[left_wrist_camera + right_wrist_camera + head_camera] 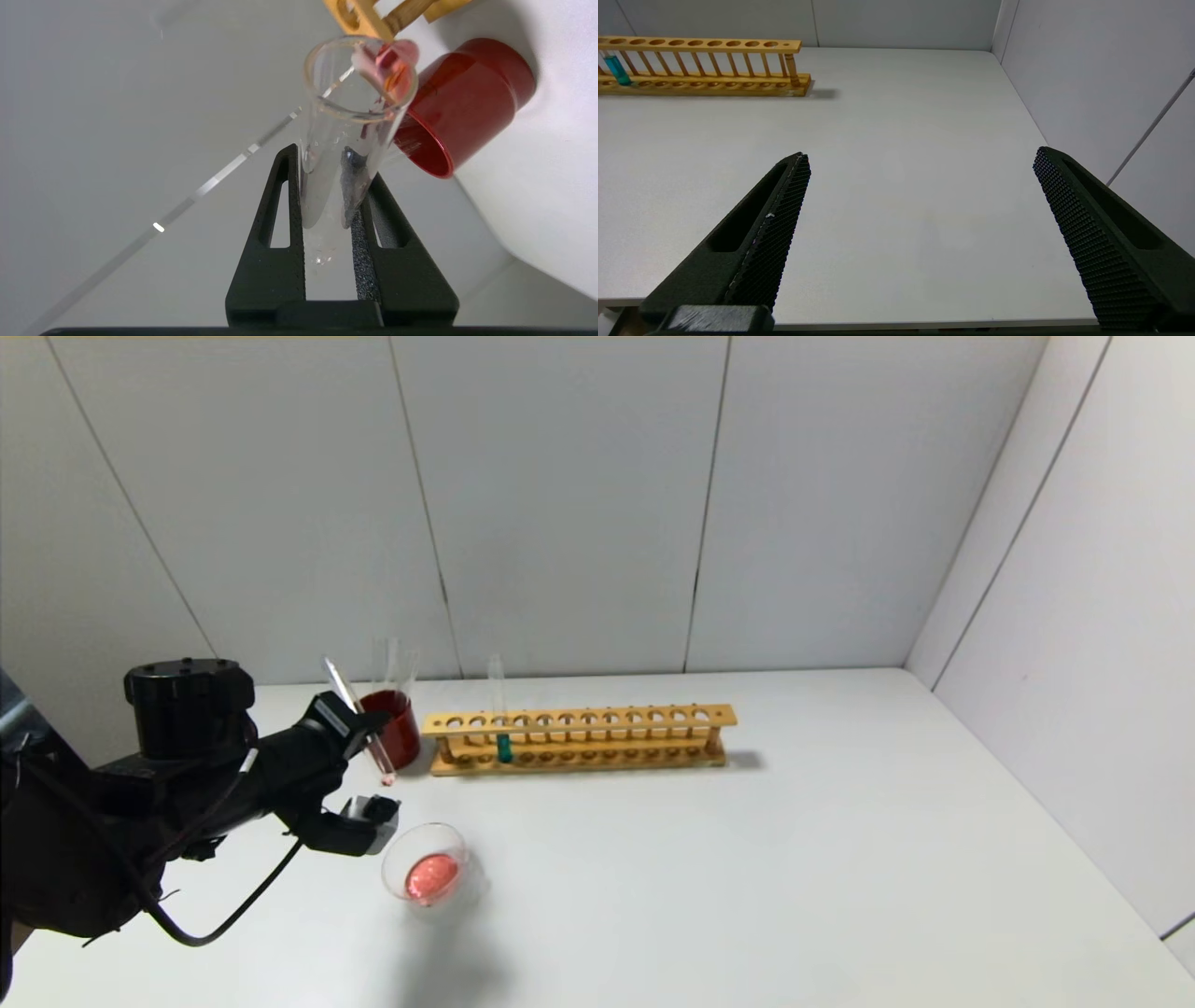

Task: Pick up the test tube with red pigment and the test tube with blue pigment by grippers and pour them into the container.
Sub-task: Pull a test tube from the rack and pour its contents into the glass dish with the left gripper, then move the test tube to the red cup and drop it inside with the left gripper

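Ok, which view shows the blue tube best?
The head view: the blue tube stands whole in the rack. The right wrist view catches only its teal lower part at the frame edge. The left wrist view misses it.

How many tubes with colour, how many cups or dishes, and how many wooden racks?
Coloured tubes: 2 (red test tube, in the left gripper; blue test tube, in the rack)
Cups or dishes: 2 (red cup, glass dish)
Wooden racks: 1
Total: 5

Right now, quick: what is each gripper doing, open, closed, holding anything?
Left gripper: closed on the test tube with red pigment, near the dark red cup.
Right gripper: open, holding nothing, above the table.
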### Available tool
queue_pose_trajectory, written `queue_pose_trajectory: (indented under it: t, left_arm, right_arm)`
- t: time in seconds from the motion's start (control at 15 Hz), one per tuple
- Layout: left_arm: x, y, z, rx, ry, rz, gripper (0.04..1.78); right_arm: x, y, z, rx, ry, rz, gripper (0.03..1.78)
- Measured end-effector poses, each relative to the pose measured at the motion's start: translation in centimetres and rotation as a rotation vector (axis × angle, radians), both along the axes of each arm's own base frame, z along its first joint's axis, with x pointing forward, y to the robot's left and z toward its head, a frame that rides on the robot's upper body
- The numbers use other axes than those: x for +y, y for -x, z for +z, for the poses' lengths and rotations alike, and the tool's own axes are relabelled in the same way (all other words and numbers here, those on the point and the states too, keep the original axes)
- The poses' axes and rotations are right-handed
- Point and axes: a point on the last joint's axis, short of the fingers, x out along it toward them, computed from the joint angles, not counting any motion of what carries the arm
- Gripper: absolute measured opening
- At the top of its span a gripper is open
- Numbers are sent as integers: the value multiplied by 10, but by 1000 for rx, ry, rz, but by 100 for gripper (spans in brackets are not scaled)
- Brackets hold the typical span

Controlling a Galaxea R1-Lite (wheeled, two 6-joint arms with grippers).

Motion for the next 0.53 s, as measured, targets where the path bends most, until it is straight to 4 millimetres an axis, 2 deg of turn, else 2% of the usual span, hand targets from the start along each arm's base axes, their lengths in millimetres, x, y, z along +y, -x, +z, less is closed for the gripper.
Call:
queue_pose_trajectory:
  t: [0.2,0.53]
  left_arm:
    - [2,3,13,9,170,154,33]
    - [-4,-2,41,27,657,478,33]
  right_arm:
    - [0,0,0,0,0,0,175]
    - [0,0,0,0,0,0,175]
